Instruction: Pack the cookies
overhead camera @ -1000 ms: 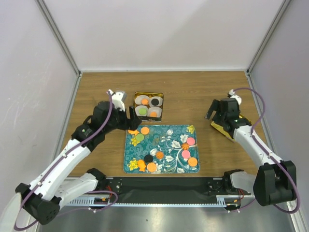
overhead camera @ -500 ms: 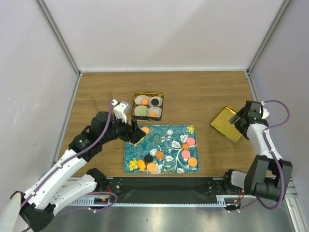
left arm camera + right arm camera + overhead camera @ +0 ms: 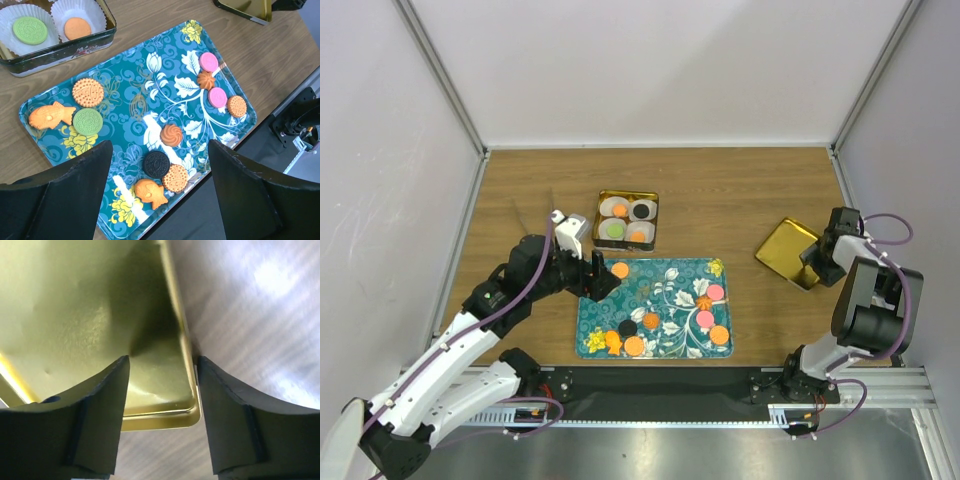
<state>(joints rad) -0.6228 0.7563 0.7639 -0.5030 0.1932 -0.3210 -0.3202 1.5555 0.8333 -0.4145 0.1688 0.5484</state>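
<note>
Wood table (image 3: 720,190) w/ pale walls on 3 sides. Its far back strip is bare, so the most open room lies far ahead of both arms.

The left gripper (image 3: 160,145) hangs above the far-left part of the teal floral tray (image 3: 125,100), jaws spread wide w/ nothing btwn them. The cookies (image 3: 171,135) lie loose on the tray, below and to the right of it:
- A black one (image 3: 156,163) and an orange swirl sit right under the gap.
- A green one (image 3: 87,121) and an orange fish lie by the finger (image 3: 65,195) on the wrist view's left.
- Two pink and some orange ones lie to the right, near the tray's edge.

The tray's middle is mostly bare pattern. Ahead of this gripper sits the tin (image 3: 60,50), just beside the tray w/ a strip of wood btwn them. Its white paper cups (image 3: 97,15) hold a green and an orange cookie in the wrist view. The top view shows 4 cups, each w/ one cookie.

The right gripper (image 3: 160,365) is well apart from the tray, low over the gold lid (image 3: 75,305) at the table's right side. Its jaws are partly spread and hold nothing. The lid's corner and raised rim sit under the gap, w/ the rim running close by one finger (image 3: 235,420). Can't tell if that finger touches the rim. Bare wood lies beyond that finger.
</note>
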